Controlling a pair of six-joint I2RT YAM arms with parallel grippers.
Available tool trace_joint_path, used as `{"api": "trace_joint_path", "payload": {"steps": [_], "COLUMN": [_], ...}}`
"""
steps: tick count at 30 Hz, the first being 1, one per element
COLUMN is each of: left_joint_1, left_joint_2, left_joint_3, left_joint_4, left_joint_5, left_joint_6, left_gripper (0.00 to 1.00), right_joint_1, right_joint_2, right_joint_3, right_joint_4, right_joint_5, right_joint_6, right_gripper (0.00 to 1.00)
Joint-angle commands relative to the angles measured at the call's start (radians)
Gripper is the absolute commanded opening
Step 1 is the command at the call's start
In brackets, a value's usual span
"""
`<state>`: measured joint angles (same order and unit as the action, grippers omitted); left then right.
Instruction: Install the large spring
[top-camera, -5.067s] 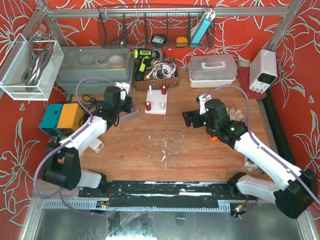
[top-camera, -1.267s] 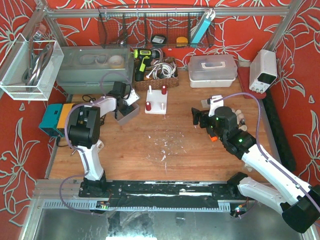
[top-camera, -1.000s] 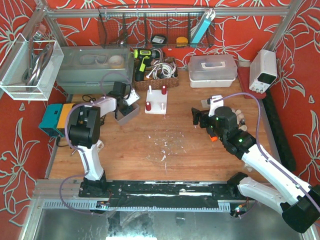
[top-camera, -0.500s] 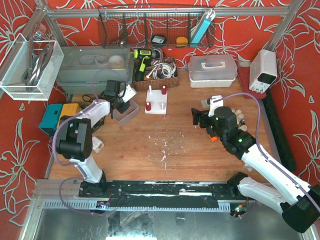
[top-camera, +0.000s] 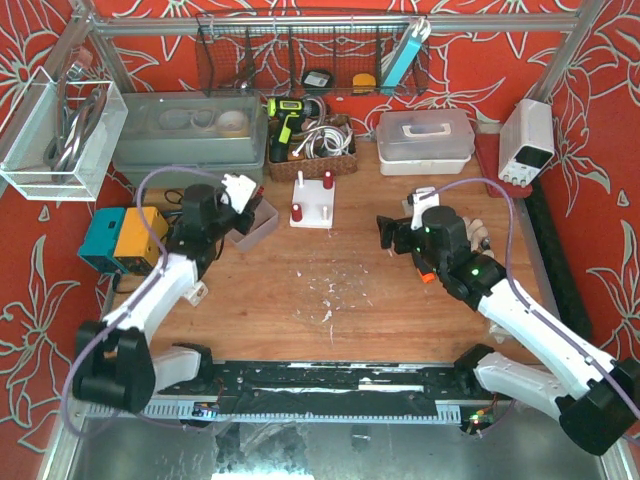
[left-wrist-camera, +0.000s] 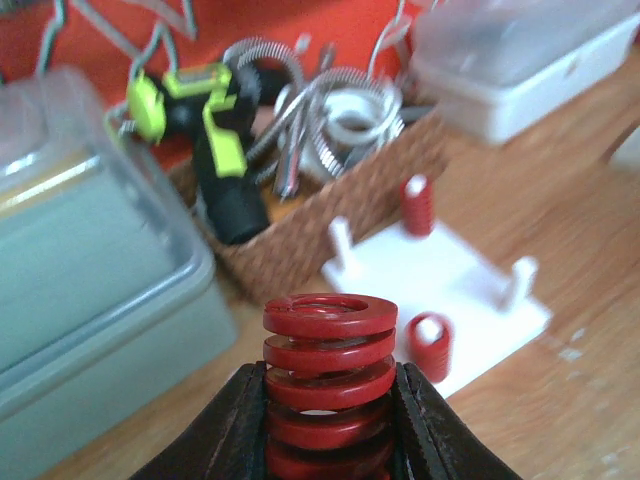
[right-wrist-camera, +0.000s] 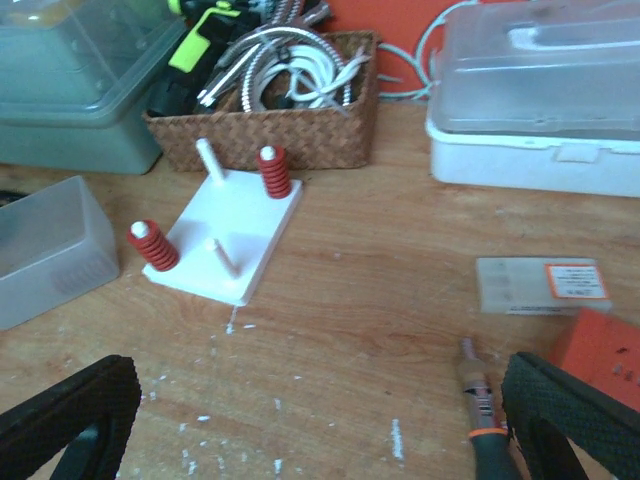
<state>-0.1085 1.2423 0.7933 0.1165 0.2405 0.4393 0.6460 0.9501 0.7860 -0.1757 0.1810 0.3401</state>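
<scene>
- Wooden tabletop (top-camera: 330, 290), flecked with pale debris and ringed by red floral walls, carries a white peg board (top-camera: 312, 208) set in front of a wicker basket (top-camera: 312, 150).
- The large spring (left-wrist-camera: 330, 350) is clamped upright between the fingers of the left hand (left-wrist-camera: 328, 400). It is held above the tabletop to the left of the peg board, near a clear bin (top-camera: 255, 222), and is not yet seated on any peg.
- The right hand (right-wrist-camera: 320, 420) is spread wide with nothing in it, hovering to the right of the board.
- Two pegs are occupied by smaller red springs (right-wrist-camera: 150, 245), and two bare pegs (right-wrist-camera: 206, 160) are free.
- Only the lower coils appear to be gripped, so the spring could be tilted or squeezed out if its bore is caught on a peg tip.
- No fastening is seen on the board, so it could be pushed or tipped by an off-centre descent.
- The seated springs could be knocked by the fingers, since the pegs stand close together.
</scene>
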Motion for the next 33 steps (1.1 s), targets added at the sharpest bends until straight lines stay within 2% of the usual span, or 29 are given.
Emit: {"api": "trace_joint_path", "payload": {"steps": [1,4,9,14,16,20,25,33], "left_joint_1": [-0.043,-0.141,-0.392,-0.481,-0.501,-0.519,-0.527,-0.53], "left_joint_2": [-0.159,-0.191,-0.173,-0.129,-0.107,-0.081,-0.081,-0.079], "left_joint_3": [-0.167,-0.289,-0.385,-0.438,-0.438,-0.441,-0.46,-0.454], "left_joint_4": [0.367,0.562,0.682,0.812,0.821,0.846,0.881,0.885], "left_joint_5": [0.14,0.163,0.029,0.031,0.024,0.026,0.007,0.01], "left_joint_6": [-0.213,-0.287,-0.23,-0.241,-0.232,-0.23,-0.238,-0.229], "left_gripper": [0.0,0.0,0.0,0.0,0.0,0.0,0.0,0.0], "right_joint_1": [-0.01,-0.009,-0.011,0.014,0.046,0.113,0.115,0.121], "right_joint_2": [0.06,0.108,0.207,0.283,0.34,0.411,0.445,0.477], "right_joint_3": [0.089,0.101,0.187,0.24,0.273,0.346,0.361,0.361], "right_joint_4": [-0.065,-0.019,-0.02,0.052,0.039,-0.073,-0.156,-0.135], "right_joint_5": [-0.127,-0.273,-0.517,-0.742,-0.761,-0.678,-0.644,-0.738], "right_joint_6": [0.042,0.073,0.121,0.155,0.141,0.092,0.068,0.059], "right_gripper": [0.99,0.94,0.83,0.76,0.77,0.77,0.71,0.51]}}
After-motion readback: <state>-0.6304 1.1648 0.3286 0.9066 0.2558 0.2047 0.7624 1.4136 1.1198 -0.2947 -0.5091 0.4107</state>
